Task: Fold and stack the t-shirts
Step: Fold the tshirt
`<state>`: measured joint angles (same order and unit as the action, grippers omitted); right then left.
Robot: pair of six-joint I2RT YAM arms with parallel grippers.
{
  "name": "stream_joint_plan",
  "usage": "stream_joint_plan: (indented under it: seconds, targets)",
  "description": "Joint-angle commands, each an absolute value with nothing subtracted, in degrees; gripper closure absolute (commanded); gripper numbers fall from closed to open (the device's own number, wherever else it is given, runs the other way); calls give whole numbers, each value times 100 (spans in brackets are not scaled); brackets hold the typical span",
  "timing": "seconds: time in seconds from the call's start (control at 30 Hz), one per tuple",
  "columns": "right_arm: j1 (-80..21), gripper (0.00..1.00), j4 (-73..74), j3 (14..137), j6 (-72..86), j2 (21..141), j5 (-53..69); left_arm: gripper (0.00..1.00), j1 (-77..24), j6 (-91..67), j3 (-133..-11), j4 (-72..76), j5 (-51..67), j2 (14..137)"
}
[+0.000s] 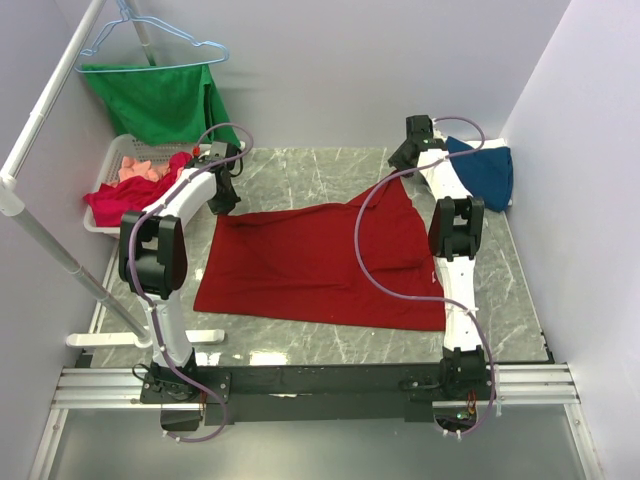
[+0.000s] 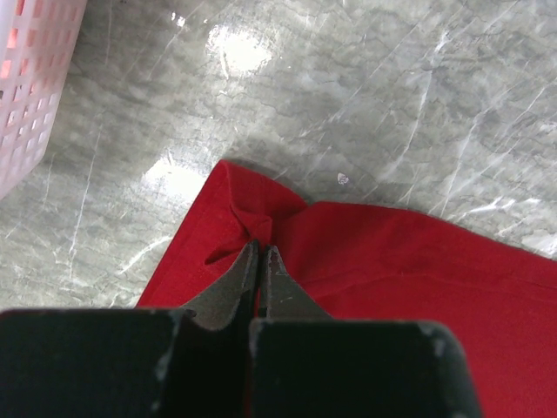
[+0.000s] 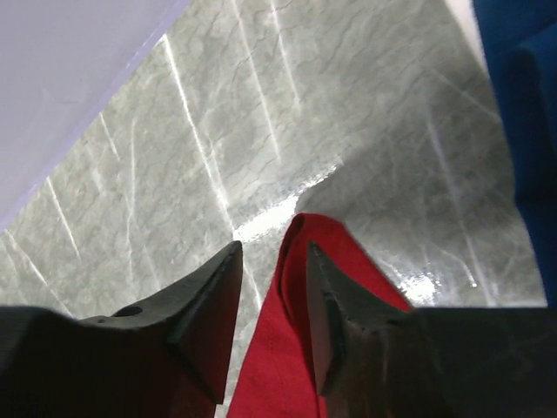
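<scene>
Red shirt (image 1: 310,265) lies spread mid-frame. Left gripper (image 2: 264,249) pinches its upper-left corner; right gripper (image 3: 273,246) stands half-open astride the upper-right corner.

Robot lab cell is indicated: grey marble-look tabletop (image 1: 300,165) boxed in by plain pale partition walls (image 1: 350,60), w/ silver alu mounting rail (image 1: 100,385) at 6 o'clock, white pipe frame (image 1: 37,120) at 9.
</scene>
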<state>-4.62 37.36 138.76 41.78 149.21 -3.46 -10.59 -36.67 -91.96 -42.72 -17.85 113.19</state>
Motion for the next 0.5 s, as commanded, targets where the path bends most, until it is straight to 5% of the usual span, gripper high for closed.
stream_joint_plan:
  seconds: [0.0,0.47]
  targets:
    - [-466,59,3779,14142,4298,15047,-149,99,-1063,-3683,-9369,-4245,-1749,11162]
    - [-519,63,4087,14115,4403,15108,-202,99,-1063,-3647,-9466,-4184,-1661,11153]
